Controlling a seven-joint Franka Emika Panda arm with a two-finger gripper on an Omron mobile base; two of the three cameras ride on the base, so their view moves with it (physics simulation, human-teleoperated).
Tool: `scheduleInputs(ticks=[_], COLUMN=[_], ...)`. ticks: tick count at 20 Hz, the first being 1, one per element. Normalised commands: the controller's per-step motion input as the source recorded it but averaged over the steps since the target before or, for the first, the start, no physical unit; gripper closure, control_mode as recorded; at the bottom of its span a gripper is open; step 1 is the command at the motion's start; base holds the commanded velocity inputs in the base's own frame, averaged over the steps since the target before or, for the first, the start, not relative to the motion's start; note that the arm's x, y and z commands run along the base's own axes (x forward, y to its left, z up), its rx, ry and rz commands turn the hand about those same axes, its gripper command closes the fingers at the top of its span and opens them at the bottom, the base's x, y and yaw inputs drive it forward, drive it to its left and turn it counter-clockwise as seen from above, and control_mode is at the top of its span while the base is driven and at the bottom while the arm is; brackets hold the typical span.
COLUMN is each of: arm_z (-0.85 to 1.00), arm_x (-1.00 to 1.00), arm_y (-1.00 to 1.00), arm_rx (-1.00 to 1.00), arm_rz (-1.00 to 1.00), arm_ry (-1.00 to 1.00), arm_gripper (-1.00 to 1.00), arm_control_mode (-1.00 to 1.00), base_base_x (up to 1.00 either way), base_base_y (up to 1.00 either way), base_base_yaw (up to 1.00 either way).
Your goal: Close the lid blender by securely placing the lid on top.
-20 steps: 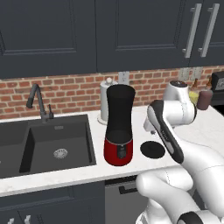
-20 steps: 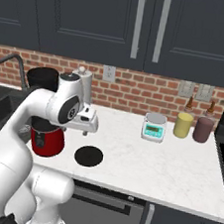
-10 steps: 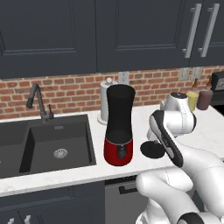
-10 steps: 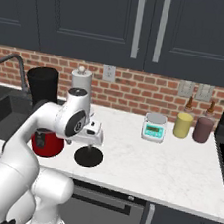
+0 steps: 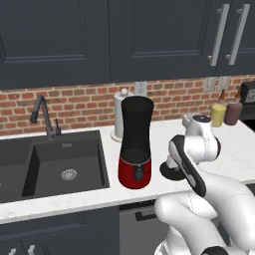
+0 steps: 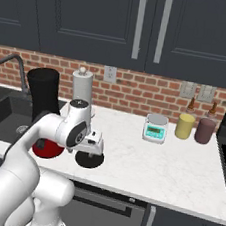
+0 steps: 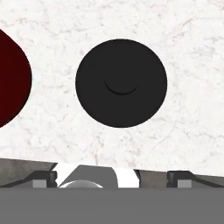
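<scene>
— Since a second ago, what has been changed?

— Lowered and swung over the lid [image 5: 172, 172], that is how the hand is found; in the left base view the lid is seen flat on the bench [image 5: 234, 154], just right of the blender [image 5: 135, 144], partly hidden behind the wrist. The jar top is left uncovered.

— And from the right base view?

— The fingers [image 6: 95, 144] are held just above the lid [image 6: 89, 160], which lies near the bench's front edge [image 6: 175, 194], beside the blender's red base [image 6: 47, 149]. A paper-towel roll [image 6: 82, 88] is seen behind, well apart.

— What is shown by the hand view?

— The lid [image 7: 121, 83] is seen straight ahead of the fingers [image 7: 111, 177], slightly off toward the right tip, its knob at the middle; the blender's red base [image 7: 13, 78] is cut by the left edge. Only the two tips are seen, set wide apart, with nothing held. Being round, no long axis is offered by the lid; a straight descent onto the knob is judged to be what is called for.
</scene>
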Motion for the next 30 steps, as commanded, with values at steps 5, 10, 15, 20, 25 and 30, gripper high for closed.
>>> scheduleInputs(ticks=[5,10,15,20,25,30], arm_z=[-0.18,-0.10,-0.05,-0.05,-0.09,-0.18], arm_x=[0.05,0.09,0.13,0.13,0.15,0.09], arm_y=[-0.01,-0.06,-0.12,-0.16,-0.02,0.00], arm_rx=[0.00,0.00,0.01,0.02,0.00,0.00], arm_rz=[0.00,0.00,0.00,0.00,0.00,0.00], arm_ry=[0.00,0.00,0.00,0.00,0.00,0.00], arm_gripper=[-1.00,-1.00,-1.00,-1.00,-1.00,-1.00], arm_control_mode=[-1.00,-1.00,-1.00,-1.00,-1.00,-1.00], base_base_x=[0.00,0.00,0.00,0.00,0.00,0.00], base_base_y=[0.00,0.00,0.00,0.00,0.00,0.00], base_base_yaw=[0.00,0.00,0.00,0.00,0.00,0.00])
